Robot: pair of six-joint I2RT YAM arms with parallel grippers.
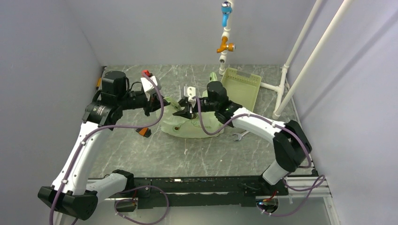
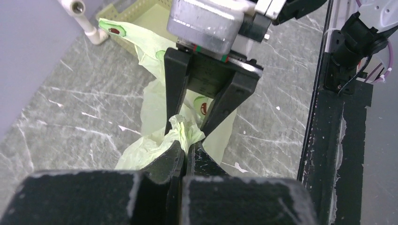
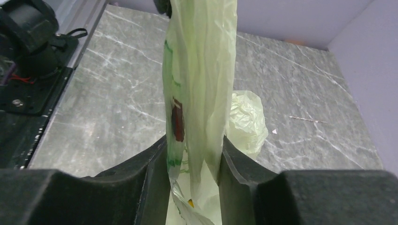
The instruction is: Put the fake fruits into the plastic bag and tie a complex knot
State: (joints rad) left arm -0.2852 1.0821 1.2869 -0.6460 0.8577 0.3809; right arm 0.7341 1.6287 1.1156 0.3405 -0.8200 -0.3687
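The pale yellow-green plastic bag [image 1: 190, 127] lies in the middle of the table, its upper part pulled up between the two grippers. My left gripper [image 2: 190, 146] is shut on a crumpled bunch of the bag's film [image 2: 184, 130]. My right gripper [image 3: 193, 157] faces it, open, and a tall strip of the bag [image 3: 199, 79] stands loosely between its fingers [image 3: 152, 164]. In the left wrist view those right fingers [image 2: 174, 93] straddle the same bunch. The fake fruits are hidden. Only a small orange-yellow speck [image 3: 190, 202] shows through the film.
A rigid pale green tray [image 1: 242, 88] lies at the back right. A steel wrench [image 1: 239, 136] rests right of the bag, and a small orange-and-black block [image 1: 144, 132] left of it. White pipes [image 1: 300, 61] rise at the right wall.
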